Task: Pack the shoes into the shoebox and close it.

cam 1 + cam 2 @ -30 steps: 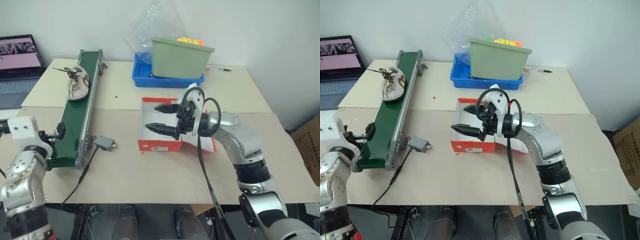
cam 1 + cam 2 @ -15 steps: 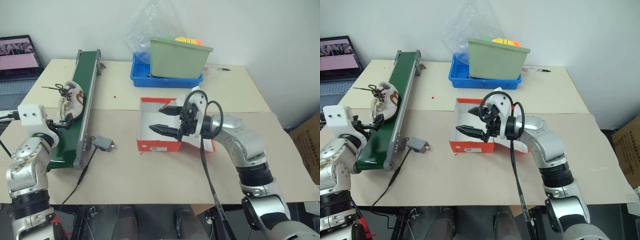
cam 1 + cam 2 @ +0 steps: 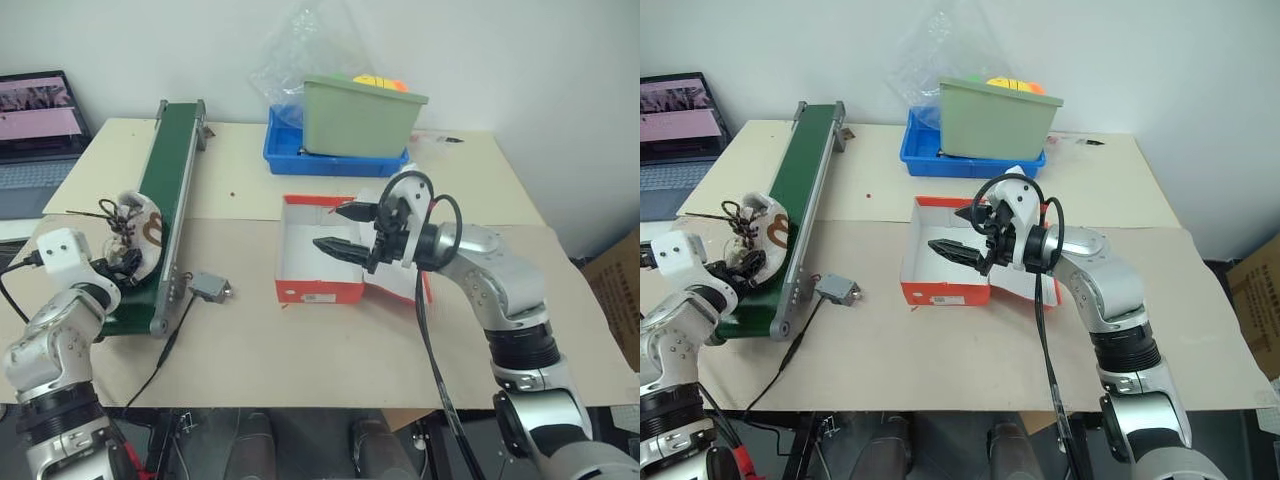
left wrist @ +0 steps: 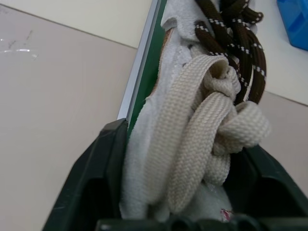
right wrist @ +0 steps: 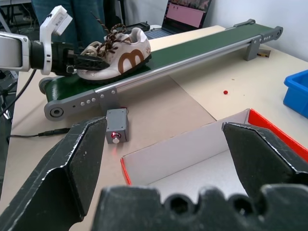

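Observation:
One cream-white shoe (image 3: 133,224) with dark brown laces lies on the near end of the green conveyor belt (image 3: 172,160). My left gripper (image 3: 112,268) is shut on its toe end; in the left wrist view the cream knotted lace (image 4: 192,139) fills the gap between the black fingers (image 4: 108,163). The red-orange shoebox (image 3: 318,291) stands open at mid-table, white inside, with no shoe in it, its lid lying flat to the right. My right gripper (image 3: 333,228) hovers open over the box, pointing left, nothing between its fingers. The right wrist view shows the shoe (image 5: 120,54) and my left gripper (image 5: 79,61).
A small grey switch box (image 3: 210,287) with a cable lies between belt and shoebox. A green bin (image 3: 362,116) sits in a blue tray (image 3: 288,156) at the back, with a clear plastic bag behind. A laptop (image 3: 38,130) is at the far left.
The shoe has travelled down the belt to its near end. My left gripper dropped onto it and closed on the toe end. The right gripper shifted slightly right, still open.

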`<state>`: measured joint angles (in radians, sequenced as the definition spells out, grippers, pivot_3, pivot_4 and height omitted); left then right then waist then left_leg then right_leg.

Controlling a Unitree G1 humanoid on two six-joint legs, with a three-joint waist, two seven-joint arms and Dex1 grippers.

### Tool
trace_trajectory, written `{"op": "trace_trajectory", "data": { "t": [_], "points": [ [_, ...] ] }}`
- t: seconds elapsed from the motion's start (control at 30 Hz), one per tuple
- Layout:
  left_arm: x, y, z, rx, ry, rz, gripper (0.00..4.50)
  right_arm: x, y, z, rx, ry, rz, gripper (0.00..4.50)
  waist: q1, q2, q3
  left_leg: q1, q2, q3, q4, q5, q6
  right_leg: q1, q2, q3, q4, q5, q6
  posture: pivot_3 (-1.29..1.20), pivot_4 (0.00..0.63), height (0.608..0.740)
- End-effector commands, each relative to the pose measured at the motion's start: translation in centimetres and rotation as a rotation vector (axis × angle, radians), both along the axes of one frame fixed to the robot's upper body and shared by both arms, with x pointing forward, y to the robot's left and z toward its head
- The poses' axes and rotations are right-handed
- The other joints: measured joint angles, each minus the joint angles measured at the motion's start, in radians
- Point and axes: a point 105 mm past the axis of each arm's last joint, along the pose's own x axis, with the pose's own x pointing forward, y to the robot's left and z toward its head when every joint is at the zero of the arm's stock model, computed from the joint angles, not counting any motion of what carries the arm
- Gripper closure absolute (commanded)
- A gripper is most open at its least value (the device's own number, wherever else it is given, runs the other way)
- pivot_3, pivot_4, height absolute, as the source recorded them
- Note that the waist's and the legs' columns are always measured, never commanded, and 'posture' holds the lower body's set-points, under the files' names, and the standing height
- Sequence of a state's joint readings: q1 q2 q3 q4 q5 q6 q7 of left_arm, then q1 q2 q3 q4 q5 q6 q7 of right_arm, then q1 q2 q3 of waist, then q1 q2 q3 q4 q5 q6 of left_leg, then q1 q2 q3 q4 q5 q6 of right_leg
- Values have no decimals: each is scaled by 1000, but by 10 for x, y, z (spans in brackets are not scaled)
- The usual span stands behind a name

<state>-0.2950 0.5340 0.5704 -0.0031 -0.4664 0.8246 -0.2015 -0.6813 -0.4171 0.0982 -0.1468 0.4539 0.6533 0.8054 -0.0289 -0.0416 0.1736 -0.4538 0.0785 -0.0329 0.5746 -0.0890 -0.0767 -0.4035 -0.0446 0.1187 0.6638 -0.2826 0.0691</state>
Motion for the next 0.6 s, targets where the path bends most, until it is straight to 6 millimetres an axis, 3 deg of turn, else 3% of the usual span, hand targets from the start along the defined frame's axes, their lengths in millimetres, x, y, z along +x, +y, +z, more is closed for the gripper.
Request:
{"op": "trace_trajectory", "data": {
  "t": [0.03, 0.17, 0.3, 0.47, 0.53, 0.6],
  "points": [
    [3, -13, -10, -34, 34, -36, 3078, -4, -2, 19, 16, -74, 3, 0, 8, 0, 0, 0, 0, 0, 0, 0, 0, 0, 0, 0, 0, 0, 0, 0, 150, 740],
    [13, -19, 28, -20, -149, -46, 3597, -4, -3, 17, 11, -72, 4, 0, 21, 0, 0, 1, 0, 0, 0, -1, -5, 0, 0, 0, 0, 0, 1, 0, 150, 740],
    [16, -32, 57, -7, -288, -95, 3597, -5, -2, 17, 12, -68, 8, 0, 19, -2, 1, -3, 0, 0, 1, 0, -4, -1, 0, -1, -1, 1, 1, 0, 150, 740],
    [14, -83, 107, -7, -502, -293, 3597, -4, -2, 17, 26, -59, -3, 0, 13, -2, 1, -5, 0, 0, 0, 2, -1, -2, 0, 0, -1, 1, 0, 0, 150, 740],
    [12, -100, 115, -35, -536, -348, 3597, -2, -4, 18, 39, -48, -15, 0, 12, -2, 1, -5, 0, 0, 0, 2, -1, -2, 0, 0, -2, 1, 0, 0, 150, 740],
    [6, -135, 117, -76, -550, -488, 3597, 2, -8, 30, 200, 55, -19, 0, 9, -2, 1, -5, 0, 0, 0, 1, -1, -2, 0, 0, -2, 1, 0, 0, 150, 740]
  ]
}}
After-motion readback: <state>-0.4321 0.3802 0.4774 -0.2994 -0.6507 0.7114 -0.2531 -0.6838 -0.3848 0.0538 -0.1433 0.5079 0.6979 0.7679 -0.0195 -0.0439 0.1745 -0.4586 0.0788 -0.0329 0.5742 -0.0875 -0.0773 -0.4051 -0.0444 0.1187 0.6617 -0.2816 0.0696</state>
